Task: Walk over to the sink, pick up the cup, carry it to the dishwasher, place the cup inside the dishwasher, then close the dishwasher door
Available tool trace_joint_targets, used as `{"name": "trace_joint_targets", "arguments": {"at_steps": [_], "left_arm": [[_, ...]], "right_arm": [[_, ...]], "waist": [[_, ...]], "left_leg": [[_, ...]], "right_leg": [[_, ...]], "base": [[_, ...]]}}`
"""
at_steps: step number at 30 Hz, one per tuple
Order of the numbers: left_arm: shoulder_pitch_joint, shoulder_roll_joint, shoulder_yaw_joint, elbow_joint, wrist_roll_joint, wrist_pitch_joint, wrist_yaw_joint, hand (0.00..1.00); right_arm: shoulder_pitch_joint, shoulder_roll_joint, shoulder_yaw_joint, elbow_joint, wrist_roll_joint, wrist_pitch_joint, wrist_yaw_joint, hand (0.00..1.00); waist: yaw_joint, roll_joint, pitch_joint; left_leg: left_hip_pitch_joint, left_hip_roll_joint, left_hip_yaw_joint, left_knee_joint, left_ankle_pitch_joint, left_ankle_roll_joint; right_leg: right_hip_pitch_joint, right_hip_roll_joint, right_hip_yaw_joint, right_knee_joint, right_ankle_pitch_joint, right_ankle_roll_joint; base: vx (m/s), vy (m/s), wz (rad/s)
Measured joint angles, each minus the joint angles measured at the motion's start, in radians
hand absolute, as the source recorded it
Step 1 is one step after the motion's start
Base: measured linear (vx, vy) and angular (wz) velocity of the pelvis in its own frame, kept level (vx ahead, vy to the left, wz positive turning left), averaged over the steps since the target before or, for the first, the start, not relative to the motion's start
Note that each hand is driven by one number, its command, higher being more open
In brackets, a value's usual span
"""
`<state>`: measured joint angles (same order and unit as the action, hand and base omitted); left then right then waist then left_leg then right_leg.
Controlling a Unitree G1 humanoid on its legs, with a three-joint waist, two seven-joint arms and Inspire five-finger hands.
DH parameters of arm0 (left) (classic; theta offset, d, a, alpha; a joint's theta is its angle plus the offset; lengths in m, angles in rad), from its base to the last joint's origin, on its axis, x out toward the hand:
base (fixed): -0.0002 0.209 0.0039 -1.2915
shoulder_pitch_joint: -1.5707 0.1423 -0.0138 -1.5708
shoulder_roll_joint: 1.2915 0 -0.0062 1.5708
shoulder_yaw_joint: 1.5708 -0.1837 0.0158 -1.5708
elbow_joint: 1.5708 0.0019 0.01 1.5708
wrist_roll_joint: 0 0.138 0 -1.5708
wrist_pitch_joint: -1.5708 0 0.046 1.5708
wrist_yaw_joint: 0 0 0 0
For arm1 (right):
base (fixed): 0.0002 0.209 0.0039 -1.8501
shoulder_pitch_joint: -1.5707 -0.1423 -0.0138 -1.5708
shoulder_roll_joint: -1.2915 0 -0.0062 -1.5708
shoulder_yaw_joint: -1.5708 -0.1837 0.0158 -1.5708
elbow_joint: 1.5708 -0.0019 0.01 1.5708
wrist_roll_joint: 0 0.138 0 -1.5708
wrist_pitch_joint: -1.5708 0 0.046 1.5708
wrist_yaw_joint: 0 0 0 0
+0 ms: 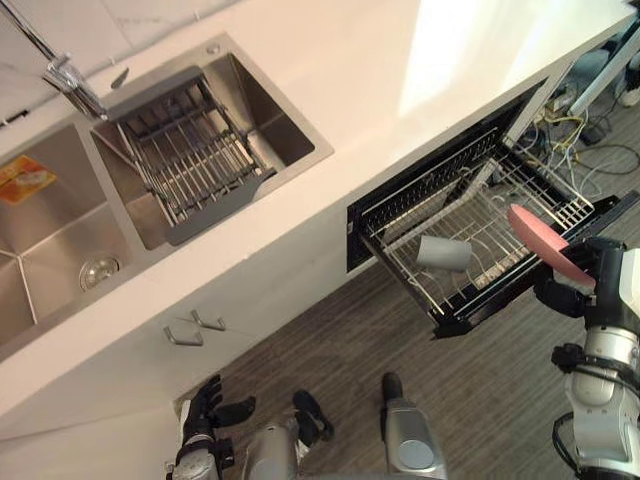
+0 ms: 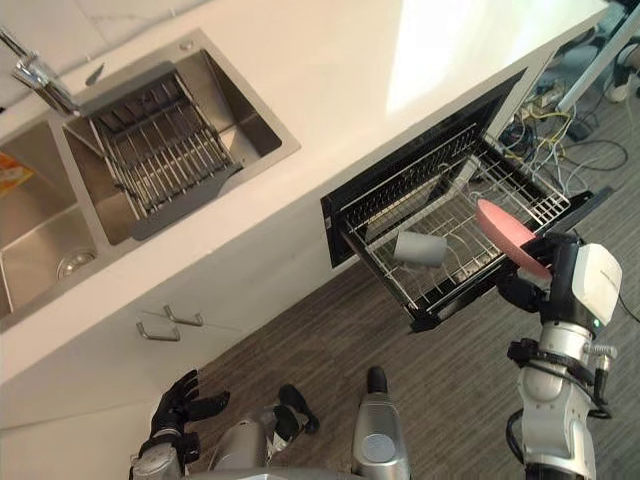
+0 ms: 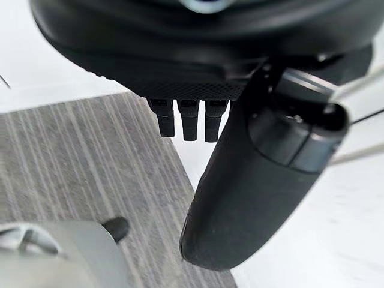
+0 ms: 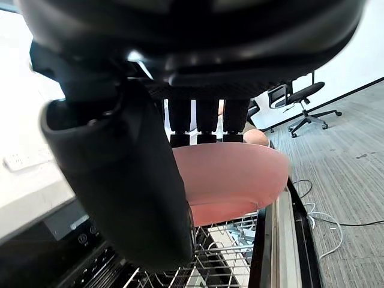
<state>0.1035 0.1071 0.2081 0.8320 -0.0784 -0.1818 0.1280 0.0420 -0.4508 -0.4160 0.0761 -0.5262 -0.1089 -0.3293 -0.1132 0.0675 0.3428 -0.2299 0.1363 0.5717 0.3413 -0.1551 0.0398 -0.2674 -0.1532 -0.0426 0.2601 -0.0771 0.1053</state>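
Pink round plate (image 1: 546, 244) pinched by right hand (image 4: 114, 174) at right edge, over wire dishwasher rack (image 1: 400, 272); grey cup (image 1: 444, 253) sideways inside; left hand (image 1: 208, 405) relaxed, lower left.

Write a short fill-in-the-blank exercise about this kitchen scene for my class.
The grey cup lies on its ___ in the dishwasher rack.
The right hand holds a ___ plate.
The wire dish drainer rests in the ___.
Missing words: side, pink, sink.
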Motion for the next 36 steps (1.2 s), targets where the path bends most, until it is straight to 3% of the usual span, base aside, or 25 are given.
{"name": "trace_joint_targets", "arguments": {"at_steps": [11,14,26,27,36], "left_arm": [[-0.07,0.025,-0.001,-0.041,-0.003,-0.023,0.003,0.9],[-0.09,0.036,-0.002,-0.04,-0.01,-0.023,0.01,0.9],[-0.141,0.039,-0.023,-0.04,-0.023,-0.04,0.025,0.9],[-0.143,0.039,-0.023,-0.04,-0.023,-0.04,0.025,0.9],[-0.172,0.034,-0.023,-0.061,-0.053,-0.042,0.026,0.9]], "right_arm": [[-0.301,-0.115,0.15,0.305,0.142,0.0,0.0,0.3],[-0.344,-0.119,0.171,0.366,0.164,0.0,0.0,0.3],[-0.493,-0.172,0.19,0.462,0.247,0.026,-0.001,0.3],[-0.506,-0.173,0.19,0.464,0.261,0.027,-0.001,0.9],[-0.592,-0.214,0.179,0.466,0.36,0.03,-0.009,0.9]], "waist": [[0.05,0.008,0.098],[0.072,0.009,0.101],[0.102,0.022,0.114],[0.103,0.023,0.115],[0.124,0.035,0.124]], "left_leg": [[-0.086,-0.037,-0.01,-0.03,0.045,0.039],[-0.107,-0.042,-0.011,-0.039,0.058,0.043],[-0.154,-0.056,-0.01,-0.084,0.104,0.053],[-0.155,-0.057,-0.009,-0.091,0.109,0.053],[-0.157,-0.055,0.005,-0.116,0.124,0.049]], "right_leg": [[-0.082,-0.028,-0.004,-0.005,0.045,0.013],[-0.103,-0.03,-0.006,-0.006,0.054,0.012],[-0.151,-0.034,-0.009,-0.035,0.098,0.01],[-0.154,-0.033,-0.009,-0.035,0.1,0.008],[-0.174,-0.024,0.008,-0.038,0.106,0.004]], "base": [[-0.04,0.029,0.06],[-0.04,0.0,0.06],[-0.01,0.003,0.01],[0.0,0.0,0.0],[0.02,-0.01,-0.04]]}}
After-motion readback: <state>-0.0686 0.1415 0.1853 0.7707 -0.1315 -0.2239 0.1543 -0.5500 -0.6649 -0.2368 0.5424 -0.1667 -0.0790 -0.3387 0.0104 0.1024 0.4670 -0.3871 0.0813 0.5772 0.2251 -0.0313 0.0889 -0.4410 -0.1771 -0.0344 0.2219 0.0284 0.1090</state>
